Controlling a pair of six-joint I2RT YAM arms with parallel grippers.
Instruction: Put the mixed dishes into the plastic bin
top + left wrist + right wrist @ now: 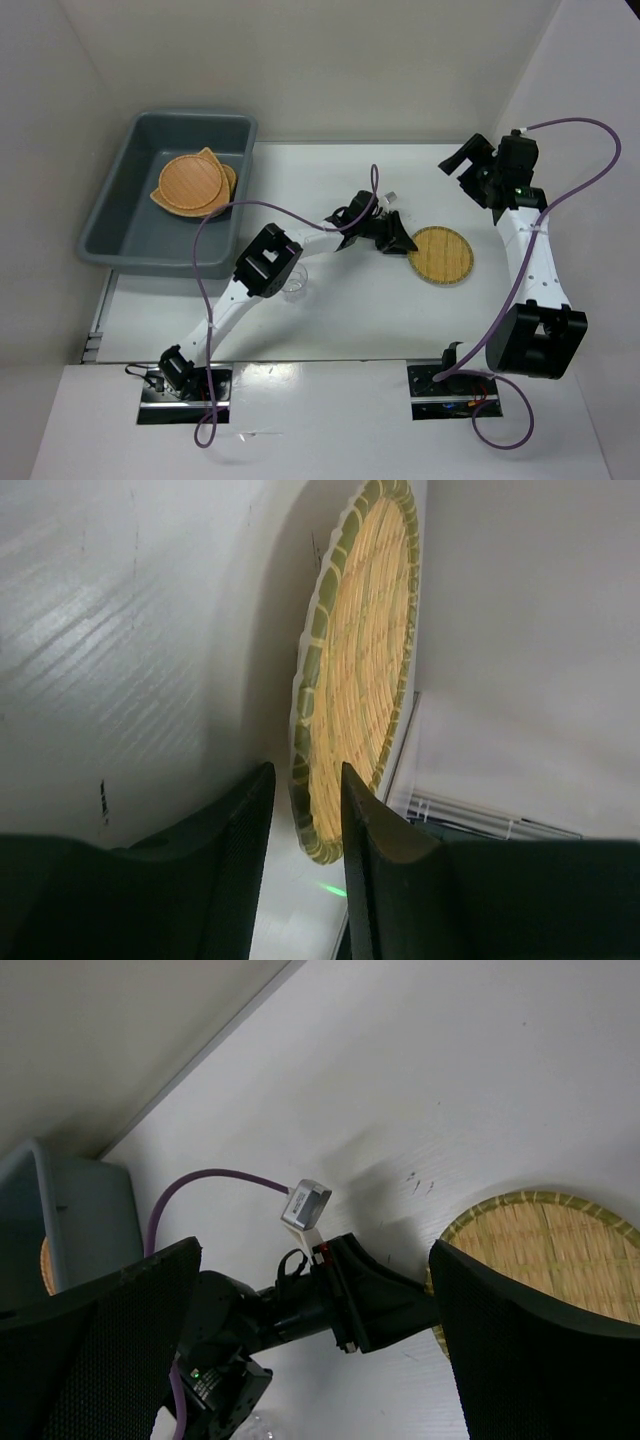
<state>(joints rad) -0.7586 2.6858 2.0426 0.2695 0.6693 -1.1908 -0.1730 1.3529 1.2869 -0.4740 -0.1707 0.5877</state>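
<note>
While bin holds trays, left hand straddles round tray, grip unclear; right hand released

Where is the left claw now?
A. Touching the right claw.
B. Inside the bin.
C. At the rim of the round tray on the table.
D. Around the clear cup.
C: the left claw is at the left rim of the tray, and the left wrist view shows its fingers on either side of that rim.

White table boxed in by plain white walls
</note>
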